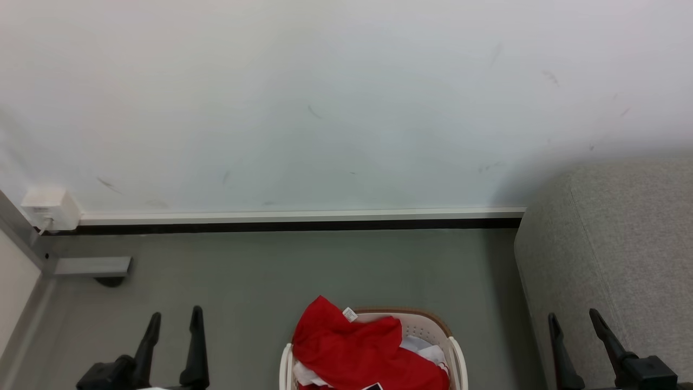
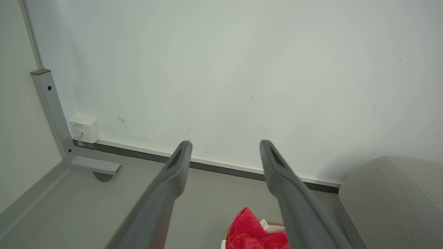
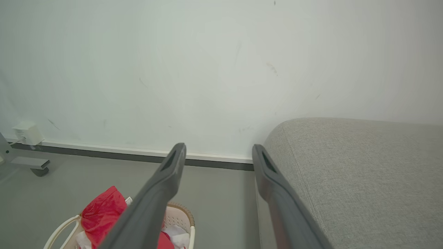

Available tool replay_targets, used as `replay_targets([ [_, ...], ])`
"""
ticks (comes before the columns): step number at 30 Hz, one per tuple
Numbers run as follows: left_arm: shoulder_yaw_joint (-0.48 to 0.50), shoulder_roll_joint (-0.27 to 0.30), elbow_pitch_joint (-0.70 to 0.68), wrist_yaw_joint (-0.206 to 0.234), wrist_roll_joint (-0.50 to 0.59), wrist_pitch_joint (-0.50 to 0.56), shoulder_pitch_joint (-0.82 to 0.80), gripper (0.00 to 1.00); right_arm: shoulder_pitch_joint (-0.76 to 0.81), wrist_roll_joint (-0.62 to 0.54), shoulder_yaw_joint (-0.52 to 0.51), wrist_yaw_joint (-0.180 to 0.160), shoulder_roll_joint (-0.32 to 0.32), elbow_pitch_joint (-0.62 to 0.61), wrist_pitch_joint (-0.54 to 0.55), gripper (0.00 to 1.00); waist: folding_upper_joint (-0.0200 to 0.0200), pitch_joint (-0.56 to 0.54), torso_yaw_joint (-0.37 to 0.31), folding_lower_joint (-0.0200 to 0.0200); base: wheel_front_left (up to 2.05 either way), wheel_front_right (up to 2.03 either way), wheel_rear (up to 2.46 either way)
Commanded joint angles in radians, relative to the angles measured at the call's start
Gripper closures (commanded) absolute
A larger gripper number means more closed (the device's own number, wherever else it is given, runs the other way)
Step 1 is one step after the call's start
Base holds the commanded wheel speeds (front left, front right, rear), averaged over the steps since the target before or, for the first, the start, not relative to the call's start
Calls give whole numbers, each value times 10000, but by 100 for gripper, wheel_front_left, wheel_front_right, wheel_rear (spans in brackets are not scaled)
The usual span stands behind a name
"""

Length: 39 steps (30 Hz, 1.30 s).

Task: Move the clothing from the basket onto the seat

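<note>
Filling the basket (image 1: 419, 329) and rising past its brown rim, the clothing (image 1: 363, 352) sits at the bottom centre of your head view. Red fabric is bunched on top, with a small white tag (image 1: 350, 314) at its upper edge. White cloth shows beneath it on the right and at the lower left. The basket stands on the grey floor (image 1: 270, 271); you see its perforated cream wall on the far side, while the frame edge cuts off its near part.

The seat (image 1: 622, 244) stands to the robot's right of the basket, apart from it, with a strip of floor between them. Its rounded grey corner lies close to the wall (image 1: 325, 108).

The left gripper (image 1: 176, 313) appears at the lower left, over bare floor and well clear of the basket. Its two dark fingers are spread apart and hold nothing. The right gripper (image 1: 573, 314) appears at the lower right, in front of the seat's side, its fingers likewise spread and empty. From these views you cannot tell whether it touches the upholstery.

Behind everything, a white skirting board (image 1: 298, 215) with a dark strip below it runs along the foot of the wall. A small white box (image 1: 50, 207) is mounted at its left end, beside a grey metal frame (image 1: 92, 265) that rests on the floor.
</note>
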Motion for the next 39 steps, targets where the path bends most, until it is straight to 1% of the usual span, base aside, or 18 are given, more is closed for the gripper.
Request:
replay_targets([
  [1, 13, 85, -2, 35, 344, -112, 81, 0, -48, -212, 35, -18, -35, -4, -97, 0, -1, -7, -9, 0, 0, 0, 0],
  [8, 51, 87, 56, 46, 848, -221, 127, 0, -24, -629, 122, -19, -39, -2, -206, 0, -1, -30, -1, 0, 0, 0, 0],
  [17, 163, 87, 152, 50, 1404, -379, 227, 0, -30, -526, 256, -21, -43, 116, -375, 0, -1, -101, -7, 0, 0, 0, 0],
  [26, 308, 84, 239, 7, 1293, -364, 272, 0, -57, -29, 217, -21, -41, 176, -362, 0, -1, -98, -68, 0, 0, 0, 0],
  [39, 352, 84, 236, 6, 1216, -364, 301, 0, -28, -5, 265, -21, -42, 184, -362, 0, -1, -98, -74, 0, 0, 0, 0],
])
